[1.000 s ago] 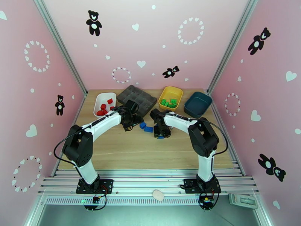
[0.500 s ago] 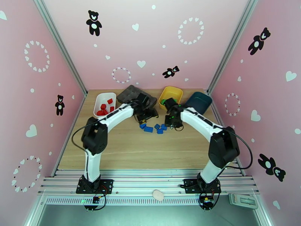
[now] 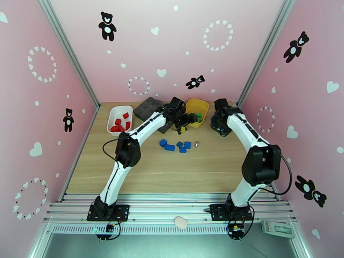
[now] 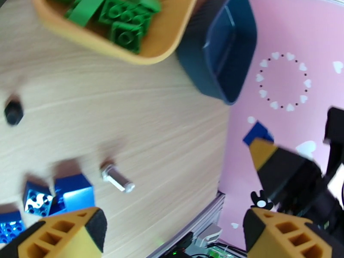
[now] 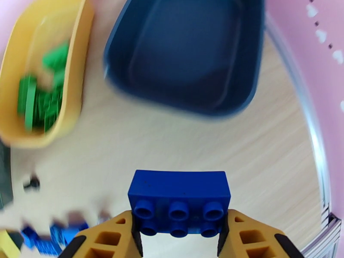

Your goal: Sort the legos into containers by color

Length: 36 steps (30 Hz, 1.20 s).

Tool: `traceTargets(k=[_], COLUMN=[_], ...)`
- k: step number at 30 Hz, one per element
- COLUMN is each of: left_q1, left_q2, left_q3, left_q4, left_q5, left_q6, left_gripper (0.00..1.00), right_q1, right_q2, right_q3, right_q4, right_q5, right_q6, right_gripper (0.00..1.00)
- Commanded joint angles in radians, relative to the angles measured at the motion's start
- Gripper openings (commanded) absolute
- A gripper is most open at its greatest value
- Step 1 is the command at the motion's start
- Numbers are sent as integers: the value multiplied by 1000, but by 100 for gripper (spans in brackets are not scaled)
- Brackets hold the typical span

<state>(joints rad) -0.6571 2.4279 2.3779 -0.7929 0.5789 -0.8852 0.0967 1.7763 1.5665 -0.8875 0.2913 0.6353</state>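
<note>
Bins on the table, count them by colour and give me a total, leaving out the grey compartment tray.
White bin: 1
Yellow bin: 1
Dark blue bin: 1
Total: 3

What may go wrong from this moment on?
1. The right gripper pinches the blue brick between both fingertips; it may slip before the teal bin.
2. The bin stands close beside the yellow bin; a bad drop could mix colours.
3. A metal pin lies beside the loose blue bricks; the open left gripper may catch it.
</note>
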Motion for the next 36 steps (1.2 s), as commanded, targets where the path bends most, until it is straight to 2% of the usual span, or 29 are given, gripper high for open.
traceTargets(k=[1, 6, 13, 15, 19, 24, 29, 33, 36], left_q1=[0, 0, 8, 14, 32, 56, 74, 88, 102], left_q2=[23, 17, 4, 0, -23, -79, -159, -243, -313], left_q3=[51, 35, 27, 26, 19, -28, -117, -235, -354], left_q4=[-54, -69, -99, -113, -146, -169, -193, -203, -178], left_q5=[44, 43, 25, 12, -39, -126, -260, -386, -434], left_q6=[-15, -1, 24, 32, 56, 83, 100, 98, 90], left_gripper=[89, 89, 89, 89, 89, 89, 89, 89, 89], right_q1=[-25, -48, -96, -104, -108, -107, -94, -45, 7], right_q2=[80, 164, 289, 329, 382, 354, 288, 220, 164], right_q3=[60, 139, 269, 317, 397, 393, 347, 280, 214], right_q4=[7, 15, -10, -29, -64, -50, -39, -22, 6], right_q5=[47, 63, 8, -15, -65, -121, -172, -217, -250], right_q6=[-16, -22, -23, -30, -55, -57, -61, -75, -75], right_gripper=[32, 33, 36, 40, 55, 61, 62, 60, 60])
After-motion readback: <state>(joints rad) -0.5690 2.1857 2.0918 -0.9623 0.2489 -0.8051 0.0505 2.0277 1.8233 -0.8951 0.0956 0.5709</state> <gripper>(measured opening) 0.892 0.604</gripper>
